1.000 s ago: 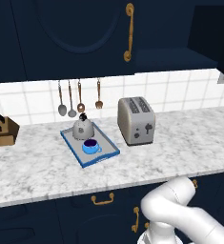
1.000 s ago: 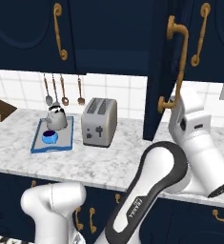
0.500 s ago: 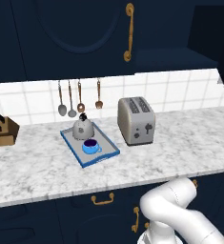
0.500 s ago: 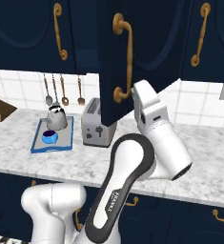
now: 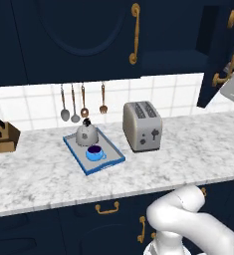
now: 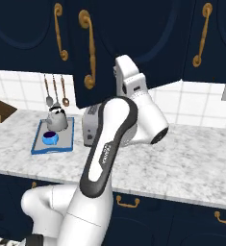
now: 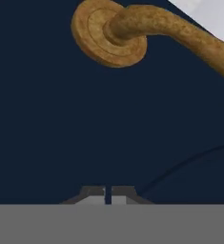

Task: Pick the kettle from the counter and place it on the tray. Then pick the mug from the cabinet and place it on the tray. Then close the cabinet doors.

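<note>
the tool is clenched with nothing between its tips, which sit side by side with only a thin slit between them, right up against the navy face of a cabinet door. just above the tips in the hand view the round base of that door's brass handle meets the panel, and the handle bar runs off down and to the right. in the right base view the white arm reaches up in front of the half-swung door, whose long gold handle faces the camera.

well below the tool and off to the left in the right base view, the tray lies on the counter. the kettle stands on the tray's far half and the mug on its near half, close together. the toaster stands just right of the tray, and a knife block sits at the counter's far left.
</note>
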Robot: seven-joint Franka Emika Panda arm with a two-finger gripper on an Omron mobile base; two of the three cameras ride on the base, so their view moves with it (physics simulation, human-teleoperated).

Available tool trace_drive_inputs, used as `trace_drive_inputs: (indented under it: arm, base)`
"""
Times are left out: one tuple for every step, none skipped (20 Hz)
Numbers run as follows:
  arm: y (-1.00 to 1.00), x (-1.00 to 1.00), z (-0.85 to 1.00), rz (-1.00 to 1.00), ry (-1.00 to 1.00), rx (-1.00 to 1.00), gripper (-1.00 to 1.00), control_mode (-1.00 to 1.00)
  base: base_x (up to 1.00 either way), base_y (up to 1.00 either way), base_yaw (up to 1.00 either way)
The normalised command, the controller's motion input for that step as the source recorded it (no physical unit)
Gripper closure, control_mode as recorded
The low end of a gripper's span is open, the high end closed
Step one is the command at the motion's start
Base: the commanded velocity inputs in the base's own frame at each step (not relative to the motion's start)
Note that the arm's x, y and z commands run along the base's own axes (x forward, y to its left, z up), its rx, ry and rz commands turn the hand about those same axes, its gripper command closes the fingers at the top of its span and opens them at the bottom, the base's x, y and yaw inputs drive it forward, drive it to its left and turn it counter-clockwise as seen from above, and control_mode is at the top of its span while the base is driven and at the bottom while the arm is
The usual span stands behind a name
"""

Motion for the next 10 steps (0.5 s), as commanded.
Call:
trace_drive_inputs:
  arm:
    - [0.64, 0.66, 0.08, 0.00, 0.17, 0.00, 1.00, -1.00]
    - [0.70, 0.66, 0.04, 0.00, 0.17, 0.00, 1.00, -1.00]
    - [0.66, 0.59, 0.01, 0.00, 0.17, 0.00, 1.00, -1.00]
    - [0.68, 0.55, 0.01, -0.04, 0.17, 0.00, 1.00, -1.00]
    - [0.68, 0.56, 0.00, -0.11, 0.18, 0.00, 1.00, -1.00]
    - [0.70, 0.58, 0.00, -0.13, 0.19, -0.01, 1.00, -1.00]
    - [0.76, 0.60, 0.00, -0.17, 0.20, -0.01, 1.00, -1.00]
    - [0.74, 0.62, 0.00, -0.19, 0.20, -0.01, 1.00, -1.00]
    - [0.77, 0.66, 0.00, -0.20, 0.16, -0.01, 1.00, -1.00]
    - [0.81, 0.69, 0.00, -0.21, 0.14, -0.02, 1.00, -1.00]
  base:
    - [0.00, 0.00, 0.00]
    - [0.00, 0.00, 0.00]
    - [0.00, 0.00, 0.00]
    - [0.00, 0.00, 0.00]
    - [0.00, 0.00, 0.00]
    - [0.00, 0.00, 0.00]
    - [0.00, 0.00, 0.00]
    - [0.00, 0.00, 0.00]
    - [0.00, 0.00, 0.00]
    - [0.00, 0.00, 0.00]
